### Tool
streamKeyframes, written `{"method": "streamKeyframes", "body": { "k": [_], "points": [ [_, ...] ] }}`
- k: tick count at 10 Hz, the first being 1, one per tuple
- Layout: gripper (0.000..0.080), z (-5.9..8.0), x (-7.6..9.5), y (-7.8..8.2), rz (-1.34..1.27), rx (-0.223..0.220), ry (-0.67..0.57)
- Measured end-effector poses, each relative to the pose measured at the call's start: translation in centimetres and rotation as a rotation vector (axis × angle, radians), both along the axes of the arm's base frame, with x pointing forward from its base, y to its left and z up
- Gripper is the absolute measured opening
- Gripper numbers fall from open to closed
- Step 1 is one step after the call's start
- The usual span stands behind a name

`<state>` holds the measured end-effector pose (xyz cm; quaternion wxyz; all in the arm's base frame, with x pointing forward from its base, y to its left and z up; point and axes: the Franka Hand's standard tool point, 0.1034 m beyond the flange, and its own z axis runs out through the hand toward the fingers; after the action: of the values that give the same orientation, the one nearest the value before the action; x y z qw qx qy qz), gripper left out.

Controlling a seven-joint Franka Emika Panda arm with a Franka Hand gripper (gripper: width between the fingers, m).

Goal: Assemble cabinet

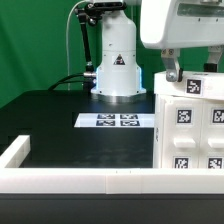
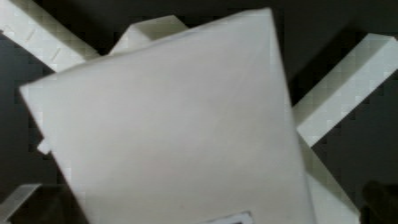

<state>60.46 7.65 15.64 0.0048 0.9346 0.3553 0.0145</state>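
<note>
Cabinet [image 1: 190,115] tags visible exterior view only; wrist view: blank panel [image 2: 169,130]

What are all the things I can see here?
cabinet: one, white with black-and-white square tags, at the exterior view's right, right under the hand; it fills the wrist view.
marker board: one, flat white with tags, lying on the table at the arm's base.
rails: more than one, low white, along the table's near edge and sides.
table: one, black.
backdrop: one, green, behind.
arm base: one, white, at the back.
hand: one, white; fingers hard to make out.
</note>
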Motion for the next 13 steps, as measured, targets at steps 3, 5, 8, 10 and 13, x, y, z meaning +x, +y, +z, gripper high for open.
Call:
{"method": "streamKeyframes", "body": {
  "k": [3,5,8,10,13],
  "points": [
    [0.056,0.0,0.02,-0.18,-0.003,0.0,0.0],
    [0.056,0.0,0.03,-0.31,-0.042,0.001,0.0],
    [0.056,0.01,0.02,-0.28,-0.254,0.008,0.001],
    [0.056,0.03,0.01,-0.21,-0.392,0.013,0.001],
    [0.056,0.06,0.05,0.07,-0.654,0.023,-0.003]
  ]
}}
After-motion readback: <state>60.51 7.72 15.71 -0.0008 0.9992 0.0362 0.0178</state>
